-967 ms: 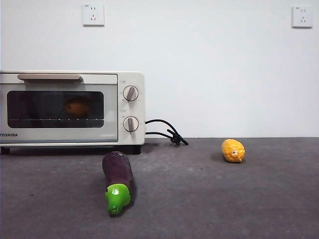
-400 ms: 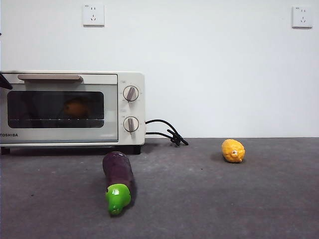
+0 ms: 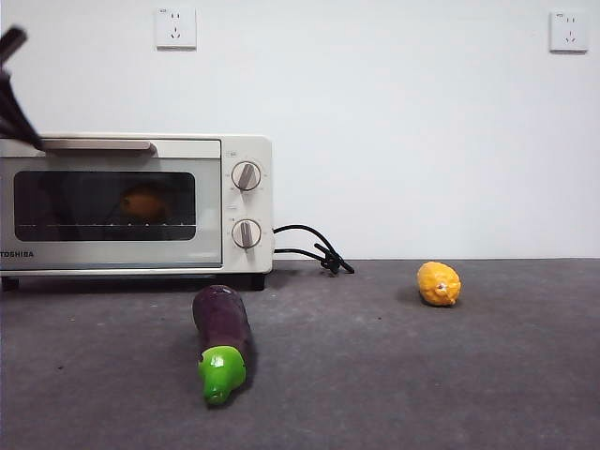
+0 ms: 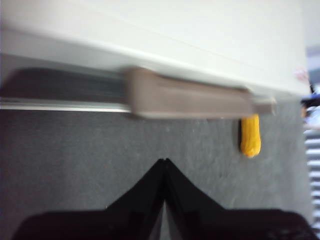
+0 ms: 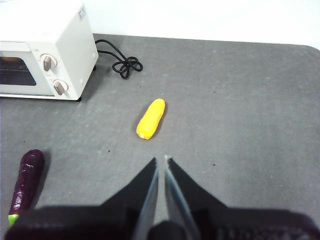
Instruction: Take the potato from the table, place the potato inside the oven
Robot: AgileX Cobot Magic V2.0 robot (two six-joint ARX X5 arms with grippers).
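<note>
The potato (image 3: 144,202) shows as a tan-brown oval behind the dark glass of the oven (image 3: 246,150), resting on the rack inside. The oven door stands closed on the dark grey table (image 3: 422,375). My left gripper (image 3: 13,94) is shut with nothing in it, a dark shape at the left edge of the front view, just above the left end of the bar handle (image 3: 94,145). Its wrist view shows its shut jaws (image 4: 164,161) above the table in front of the oven (image 4: 175,35) and the handle (image 4: 190,100). My right gripper (image 5: 161,159) is shut and hangs above the table.
A purple eggplant (image 3: 222,328) with a green cap lies in front of the oven. A yellow fruit (image 3: 439,283) lies on the table to the right, also seen from the right wrist (image 5: 151,118). A black cable (image 3: 314,248) coils beside the oven.
My left gripper has risen into the front view at the left edge, from a small dark tip to a larger shape above the handle. Nothing else has moved.
</note>
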